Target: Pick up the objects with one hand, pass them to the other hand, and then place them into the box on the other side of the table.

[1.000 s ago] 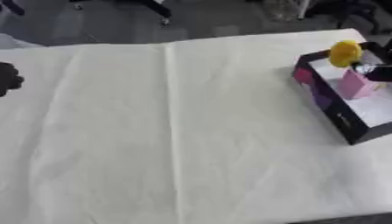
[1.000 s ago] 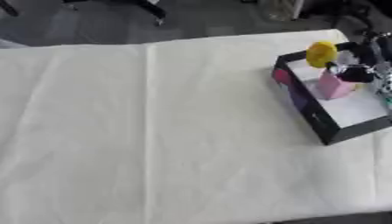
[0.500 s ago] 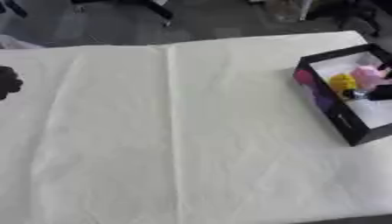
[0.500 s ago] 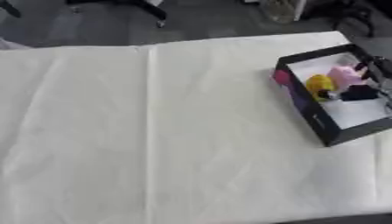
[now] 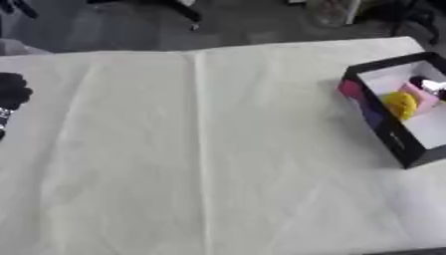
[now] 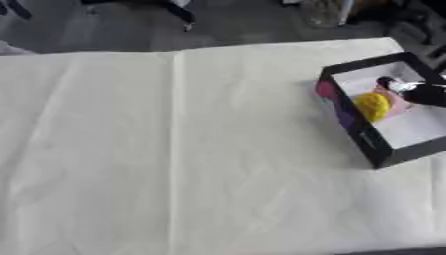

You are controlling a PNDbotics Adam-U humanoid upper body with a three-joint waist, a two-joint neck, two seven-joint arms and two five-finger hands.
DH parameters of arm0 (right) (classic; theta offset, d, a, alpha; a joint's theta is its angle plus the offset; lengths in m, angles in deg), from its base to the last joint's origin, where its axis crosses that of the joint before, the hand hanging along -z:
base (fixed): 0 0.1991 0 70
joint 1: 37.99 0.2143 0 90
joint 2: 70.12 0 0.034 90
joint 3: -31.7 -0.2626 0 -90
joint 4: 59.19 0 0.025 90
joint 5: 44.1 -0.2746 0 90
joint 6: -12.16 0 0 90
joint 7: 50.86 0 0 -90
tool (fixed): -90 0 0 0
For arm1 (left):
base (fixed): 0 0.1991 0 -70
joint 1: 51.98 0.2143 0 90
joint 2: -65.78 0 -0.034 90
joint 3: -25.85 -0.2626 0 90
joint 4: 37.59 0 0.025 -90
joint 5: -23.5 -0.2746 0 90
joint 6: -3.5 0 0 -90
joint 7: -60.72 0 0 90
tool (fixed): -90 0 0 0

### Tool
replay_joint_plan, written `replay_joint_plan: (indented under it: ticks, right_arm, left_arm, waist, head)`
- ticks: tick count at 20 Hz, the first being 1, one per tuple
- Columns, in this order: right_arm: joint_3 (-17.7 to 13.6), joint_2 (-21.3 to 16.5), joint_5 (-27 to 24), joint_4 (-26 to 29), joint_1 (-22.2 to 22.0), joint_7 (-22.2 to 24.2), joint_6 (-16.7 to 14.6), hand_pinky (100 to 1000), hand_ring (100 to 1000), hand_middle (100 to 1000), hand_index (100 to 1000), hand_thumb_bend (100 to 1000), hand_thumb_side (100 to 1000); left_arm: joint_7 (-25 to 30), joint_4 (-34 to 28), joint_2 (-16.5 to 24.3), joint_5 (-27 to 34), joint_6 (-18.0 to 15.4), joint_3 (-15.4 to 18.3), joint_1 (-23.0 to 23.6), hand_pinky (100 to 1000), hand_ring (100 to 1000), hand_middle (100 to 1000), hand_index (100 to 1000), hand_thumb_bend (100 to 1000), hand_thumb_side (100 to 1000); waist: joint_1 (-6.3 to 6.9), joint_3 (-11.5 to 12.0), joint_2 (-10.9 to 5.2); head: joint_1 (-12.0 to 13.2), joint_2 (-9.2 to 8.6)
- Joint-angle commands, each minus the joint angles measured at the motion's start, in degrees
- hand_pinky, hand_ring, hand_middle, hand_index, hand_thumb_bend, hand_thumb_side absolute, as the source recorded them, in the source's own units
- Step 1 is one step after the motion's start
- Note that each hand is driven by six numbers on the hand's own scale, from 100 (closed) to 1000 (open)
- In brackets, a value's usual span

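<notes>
A black box (image 6: 355, 130) with a white floor stands at the table's right edge. Inside it a yellow round object (image 6: 373, 105) lies against a pink object (image 6: 396, 99). My right hand (image 6: 420, 92) comes in from the right edge over the box. Its fingers point left, just behind the yellow object, and they hold nothing. My left hand (image 5: 10, 90) shows only as a black rounded shape at the far left edge, well above the table and away from the box.
A white cloth (image 5: 209, 149) with lengthwise creases covers the table. Past the far edge are a dark floor and chair legs (image 5: 187, 10). The box's near left wall carries pink and purple print (image 5: 353, 89).
The yellow object has gone from above the box's rim down onto its floor beside the pink object. My right hand let go of it and drew back to the right. The left hand stayed.
</notes>
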Motion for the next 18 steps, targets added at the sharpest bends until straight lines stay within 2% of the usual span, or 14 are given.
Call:
replay_joint_plan:
  ticks: [1,4,5,6,8,10,14,18]
  right_arm:
    - [-1.8,3.6,-3.4,10.9,-1.9,-5.2,-1.0,810,547,582,984,631,478]
    - [-1.8,8.6,-3.6,19.2,-4.5,-8.4,-1.8,807,554,579,967,596,511]
    - [-1.6,10.1,-3.4,21.5,-5.2,-9.0,-2.0,803,552,574,956,720,545]
    - [-1.1,11.8,-3.2,23.7,-5.8,-9.3,-2.3,802,552,573,953,560,537]
    - [0.0,14.9,-3.0,26.6,-6.6,-9.3,-3.0,798,552,573,954,548,551]
    - [1.4,18.2,-3.8,27.5,-7.0,-9.2,-4.2,792,543,566,962,545,555]
    - [5.0,24.0,-9.4,27.8,-8.5,-8.0,-6.8,781,528,556,980,541,557]
    - [6.5,26.8,-11.2,26.9,-10.2,-6.4,-8.0,776,514,545,988,552,571]
  left_arm:
    - [-2.8,-1.8,-0.3,-2.2,-0.2,1.4,-0.3,709,643,603,676,665,640]
    - [-5.6,-2.6,-1.3,-3.8,-0.5,2.0,-0.2,711,648,608,681,653,642]
    - [-6.5,-2.8,-1.6,-4.2,-0.6,2.2,-0.2,712,652,612,687,649,651]
    - [-7.3,-3.0,-1.9,-4.6,-0.8,2.3,0.0,712,653,613,691,636,651]
    - [-8.7,-3.6,-2.6,-5.5,-1.0,2.5,0.3,714,659,618,700,623,658]
    - [-9.8,-4.0,-3.4,-6.8,-1.2,2.5,0.5,714,664,622,708,616,661]
    - [-10.6,-4.3,-4.6,-7.9,-1.5,2.3,1.6,718,679,636,722,619,680]
    - [-11.1,-4.2,-5.2,-9.1,-1.8,1.9,2.4,723,696,657,760,643,707]
  waist:
    - [-0.52,-0.2,-1.32]
    - [-0.45,-0.6,-1.29]
    - [-0.45,-0.7,-1.28]
    - [-0.47,-0.8,-1.29]
    - [-0.48,-1.0,-1.29]
    - [-0.46,-1.0,-1.19]
    - [-0.39,-1.2,-0.99]
    - [-0.36,-1.3,-0.74]
  head:
    - [1.7,-0.14]
    - [3.2,-0.14]
    - [3.5,-0.14]
    - [3.9,-0.14]
    - [4.5,-0.14]
    - [4.9,-0.14]
    - [5.0,-0.14]
    - [4.7,-0.14]
